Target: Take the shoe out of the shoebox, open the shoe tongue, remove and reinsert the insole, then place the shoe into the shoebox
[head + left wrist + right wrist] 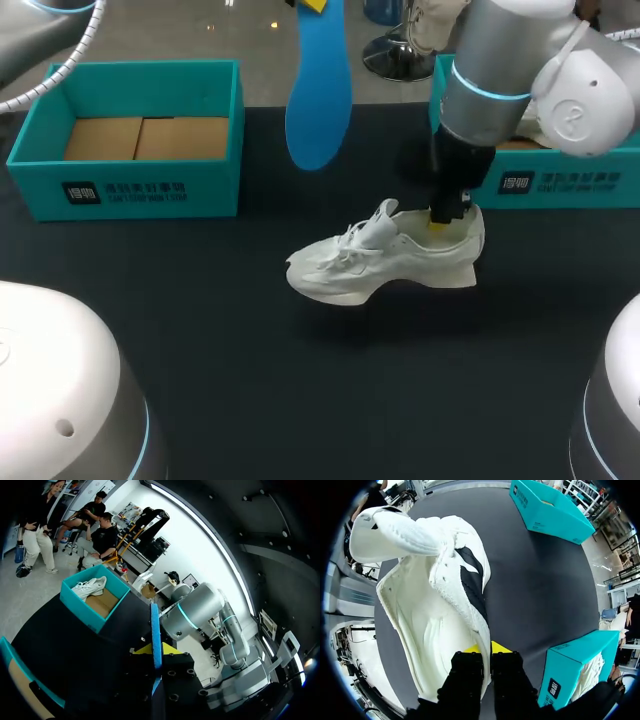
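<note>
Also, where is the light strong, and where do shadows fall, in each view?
Head view: even light; the shadow under the shoe hardly shows on the dark table. Left wrist view: bright room light behind leaves the left hand dark around the insole. Right wrist view: the tongue is very bright, the shoe's inside shaded, the right hand dark.

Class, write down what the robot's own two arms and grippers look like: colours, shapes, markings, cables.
The right arm and left arm are built of silver-grey tubes and rounded white joint caps, with thin glowing light-blue rings at the joints. A ribbed white hose runs by the left one. The left gripper and right gripper are black and blocky, with bright yellow fingertips.
</note>
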Tool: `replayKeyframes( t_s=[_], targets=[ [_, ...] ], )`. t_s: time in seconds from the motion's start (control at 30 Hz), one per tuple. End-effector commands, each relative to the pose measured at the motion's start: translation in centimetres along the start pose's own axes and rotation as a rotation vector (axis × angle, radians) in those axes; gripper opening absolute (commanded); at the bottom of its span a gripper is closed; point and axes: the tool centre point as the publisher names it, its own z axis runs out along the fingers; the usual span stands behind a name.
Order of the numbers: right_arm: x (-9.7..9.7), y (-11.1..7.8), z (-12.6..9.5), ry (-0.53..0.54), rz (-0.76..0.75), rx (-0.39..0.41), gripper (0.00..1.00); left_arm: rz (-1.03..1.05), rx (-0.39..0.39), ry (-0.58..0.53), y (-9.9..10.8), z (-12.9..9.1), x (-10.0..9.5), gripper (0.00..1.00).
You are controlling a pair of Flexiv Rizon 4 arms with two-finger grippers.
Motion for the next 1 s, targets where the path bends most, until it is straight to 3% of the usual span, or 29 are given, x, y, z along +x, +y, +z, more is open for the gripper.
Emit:
replayKeyframes(
  t_s=[0.03, 0.73, 0.8, 1.0],
  targets=[
    [0.1, -0.2, -0.7, -0.001, 0.001, 0.001, 0.00, 0.001, -0.001, 0.002, 0.0, -0.1, -0.1, 0.00],
    [0.1, -0.2, -0.7, -0.001, 0.001, 0.001, 0.00, 0.001, -0.001, 0.002, 0.0, -0.1, -0.1, 0.00],
    [-0.4, -0.9, -0.2, -0.005, 0.157, 0.080, 0.00, 0.001, -0.001, 0.002, 0.0, -0.1, -0.1, 0.00],
    [0.1, -1.5, -0.9, -0.081, 0.526, 0.132, 0.00, 0.001, -0.001, 0.002, 0.0, -0.1, -0.1, 0.00]
  ],
)
